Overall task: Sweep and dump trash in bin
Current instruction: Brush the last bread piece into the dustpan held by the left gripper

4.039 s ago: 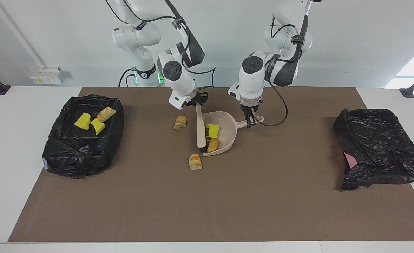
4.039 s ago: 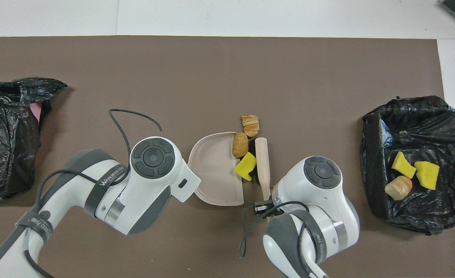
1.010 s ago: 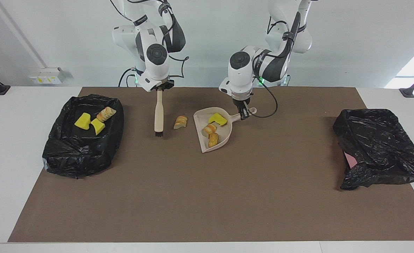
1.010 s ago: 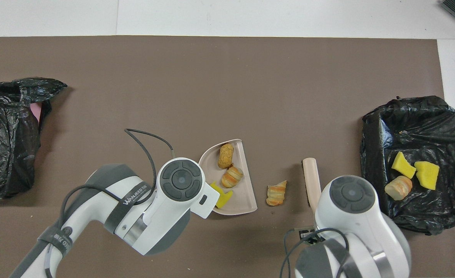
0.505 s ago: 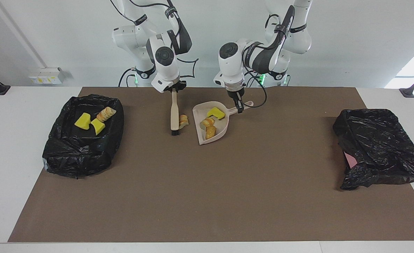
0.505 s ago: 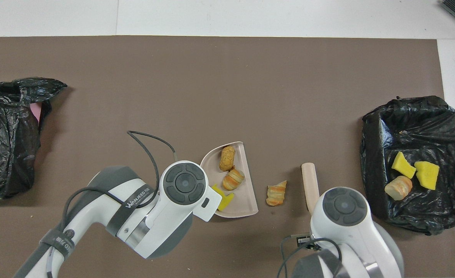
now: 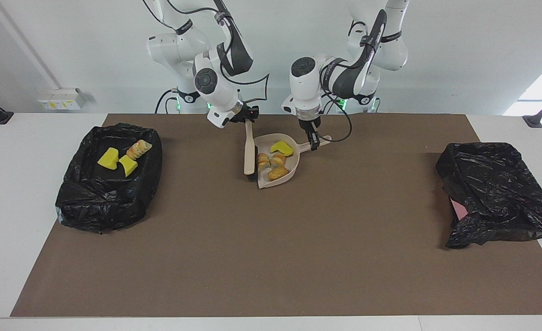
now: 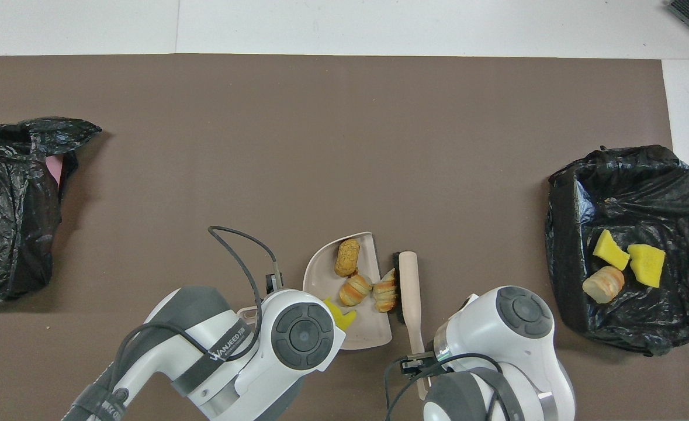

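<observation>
My left gripper is shut on the handle of the beige dustpan, which rests on the mat. In the pan lie a yellow sponge wedge and two bread chunks. A third striped bread chunk sits at the pan's open lip, pressed against the brush. My right gripper is shut on the brush's handle, and the bristles are down at the pan's mouth. The bin, lined with a black bag, stands at the right arm's end and holds two yellow wedges and a bread chunk.
A second, crumpled black bag with a bit of pink showing lies at the left arm's end of the brown mat. A black cable loops from the left wrist beside the dustpan.
My right gripper swept the brush sideways to the dustpan, pushing the loose bread chunk up to its lip. The dustpan shifted slightly toward the robots.
</observation>
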Robot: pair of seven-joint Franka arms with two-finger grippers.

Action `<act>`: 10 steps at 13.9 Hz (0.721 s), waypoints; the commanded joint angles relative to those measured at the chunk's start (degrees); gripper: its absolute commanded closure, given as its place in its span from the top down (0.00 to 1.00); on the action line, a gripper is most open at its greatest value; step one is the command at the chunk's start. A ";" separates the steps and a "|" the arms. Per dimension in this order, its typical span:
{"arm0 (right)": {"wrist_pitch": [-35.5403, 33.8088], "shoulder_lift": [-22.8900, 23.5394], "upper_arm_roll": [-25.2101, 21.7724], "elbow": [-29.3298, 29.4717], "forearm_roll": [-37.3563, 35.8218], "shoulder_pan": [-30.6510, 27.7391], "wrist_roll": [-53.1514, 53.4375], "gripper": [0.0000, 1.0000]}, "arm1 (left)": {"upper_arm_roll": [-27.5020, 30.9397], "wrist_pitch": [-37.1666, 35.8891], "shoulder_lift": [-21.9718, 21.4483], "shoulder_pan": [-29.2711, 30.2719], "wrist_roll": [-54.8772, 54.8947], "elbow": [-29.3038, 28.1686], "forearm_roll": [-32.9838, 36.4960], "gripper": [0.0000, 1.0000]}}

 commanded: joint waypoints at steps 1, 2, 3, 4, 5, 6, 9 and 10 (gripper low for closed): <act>-1.53 -0.37 0.14 2.26 -8.48 1.04 5.33 0.00 | 0.01 2.89 0.44 1.97 -0.91 -0.87 0.96 0.00; -2.57 -0.99 0.14 3.48 -13.32 2.01 10.41 0.00 | 0.01 3.59 0.79 3.29 -0.65 -0.87 0.96 0.00; -5.20 -0.91 0.14 5.41 -17.20 2.89 15.07 0.00 | 0.01 4.56 1.06 3.73 -0.56 -0.87 0.96 0.00; -7.40 -0.91 0.14 7.34 -20.72 3.33 18.25 0.00 | 0.01 5.00 1.15 4.09 -0.56 -0.87 0.96 0.00; -9.94 -1.08 0.14 9.10 -22.93 3.34 20.11 0.00 | 0.01 5.18 1.32 4.96 -0.47 -0.70 0.44 0.00; -12.93 -1.08 0.05 10.95 -23.47 3.25 20.56 0.00 | 0.01 5.70 1.84 5.93 0.23 -0.09 -0.44 0.00; -14.27 -1.08 0.32 12.28 -22.34 3.42 22.86 0.00 | 0.01 5.01 2.63 10.49 8.46 3.60 -3.16 0.00; -14.19 -1.08 0.49 12.28 -21.55 3.42 22.85 0.00 | 0.01 4.31 2.73 11.98 12.24 5.00 -3.95 0.00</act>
